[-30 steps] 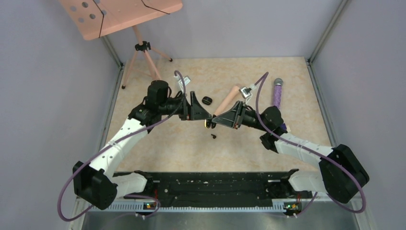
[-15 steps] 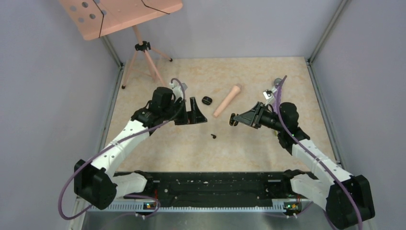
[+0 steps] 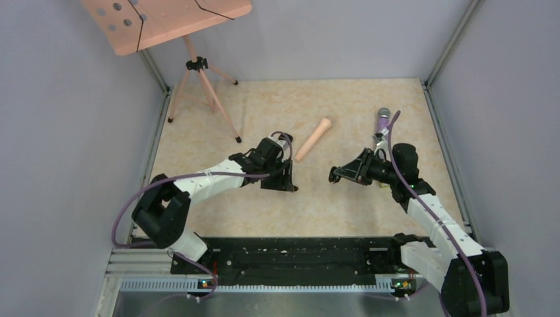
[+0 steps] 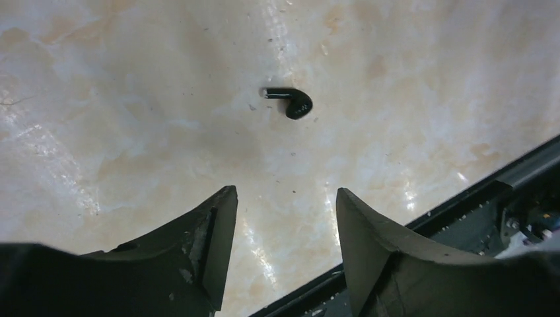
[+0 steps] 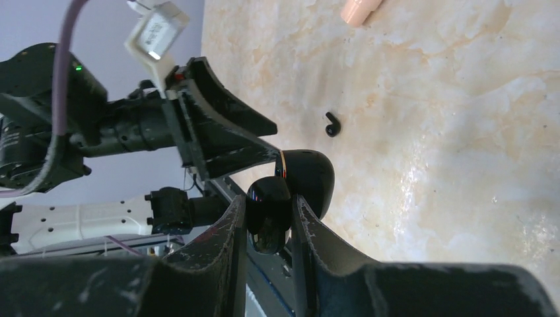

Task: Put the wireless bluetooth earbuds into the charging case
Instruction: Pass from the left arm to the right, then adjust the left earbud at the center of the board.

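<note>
1. Left gripper (image 4: 285, 193): your jaws stood spread with nothing between them, tips pointed down at the table (image 4: 119, 99).
2. Earbud (image 4: 290, 103): one black bud with a short stem lay on the table just beyond your left fingertips. It was roughly in line with the gap between them and touched neither finger.
3. Right gripper (image 5: 267, 198): your jaws were pinching the charging case (image 5: 269, 224), one finger pressed on each side.
4. Charging case, detail: it was glossy black and showed two rounded lobes. One sat between your right jaws and the other stood out past the tips, with a thin orange line where they met. You held it above the table. Its inside could not be made out.
5. Earbud, seen from the right wrist: it lay on the table beyond your right fingertips, well apart from the case. Your left gripper stood off to the left of those jaws.
6. Pink cylinder (image 3: 314, 139): it lay on the table beyond both pairs of jaws, between them and apart from each.
7. Purple wand (image 3: 382, 120): it lay on the table behind your right jaws, on the far side of that wrist.
8. Tripod (image 3: 198, 65): it carried a pink board (image 3: 165, 20) and stood far beyond and to the left of your left jaws.
</note>
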